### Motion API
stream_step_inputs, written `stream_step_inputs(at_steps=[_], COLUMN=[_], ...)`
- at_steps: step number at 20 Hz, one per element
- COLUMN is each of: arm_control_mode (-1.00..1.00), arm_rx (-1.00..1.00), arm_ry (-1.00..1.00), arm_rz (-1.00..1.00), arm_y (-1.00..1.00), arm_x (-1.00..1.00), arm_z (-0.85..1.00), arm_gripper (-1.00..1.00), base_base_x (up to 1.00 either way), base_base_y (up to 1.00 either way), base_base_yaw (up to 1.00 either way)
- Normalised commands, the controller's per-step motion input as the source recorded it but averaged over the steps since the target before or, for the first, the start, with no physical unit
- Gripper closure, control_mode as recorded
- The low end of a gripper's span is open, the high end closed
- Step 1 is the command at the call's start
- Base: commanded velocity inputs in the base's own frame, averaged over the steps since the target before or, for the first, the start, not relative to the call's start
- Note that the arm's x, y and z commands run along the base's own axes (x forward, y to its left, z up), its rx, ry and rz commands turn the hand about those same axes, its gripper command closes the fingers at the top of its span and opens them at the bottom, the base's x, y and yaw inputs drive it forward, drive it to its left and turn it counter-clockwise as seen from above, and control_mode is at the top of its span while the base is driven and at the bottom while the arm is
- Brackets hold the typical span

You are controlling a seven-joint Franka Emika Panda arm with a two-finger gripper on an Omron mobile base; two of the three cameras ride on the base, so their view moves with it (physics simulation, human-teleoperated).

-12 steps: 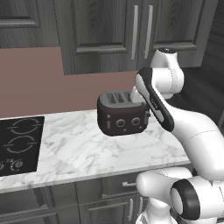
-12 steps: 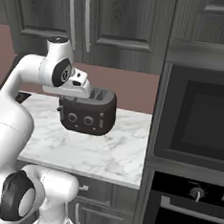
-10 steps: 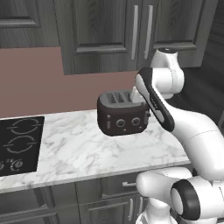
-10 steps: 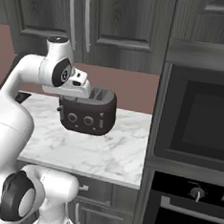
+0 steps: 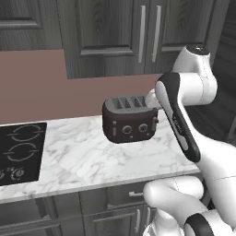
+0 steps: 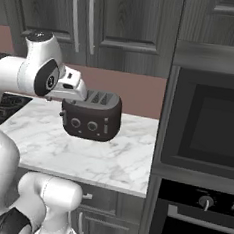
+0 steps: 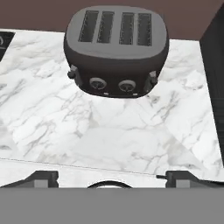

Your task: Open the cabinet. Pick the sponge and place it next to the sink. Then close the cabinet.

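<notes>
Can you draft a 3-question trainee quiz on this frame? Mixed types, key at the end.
1. True or false: the cabinet doors above the counter are open.
2. What appliance stands on the marble counter? A) kettle B) toaster C) blender
3. In the hand view, how do the gripper fingers stand, and is anything between them?

Key:
1. False: both doors are shut, with the silver bar handles side by side.
2. B: a dark four-slot toaster with two knobs on its front.
3. Spread wide apart, with nothing between them; the counter lies below.
</notes>
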Motion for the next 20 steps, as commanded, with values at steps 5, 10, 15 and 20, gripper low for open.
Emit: stream_step_inputs(at_steps=[5,10,15,20], arm_control_mode=[-1.00,-1.00,-1.00,-1.00], arm_rx=[0.11,0.12,0.02,0.00], arm_ry=[-0.42,-0.38,-0.20,-0.01], arm_rz=[0.00,0.00,0.00,0.00], arm_y=[0.00,0.00,0.00,-0.07], arm_x=[-0.94,-0.50,-0.01,0.00], arm_z=[0.77,0.57,0.74,0.80], arm_gripper=[-1.00,-1.00,-1.00,-1.00], base_base_x=[0.00,0.00,0.00,0.00], base_base_y=[0.00,0.00,0.00,0.00], base_base_yaw=[0.00,0.00,0.00,0.00])
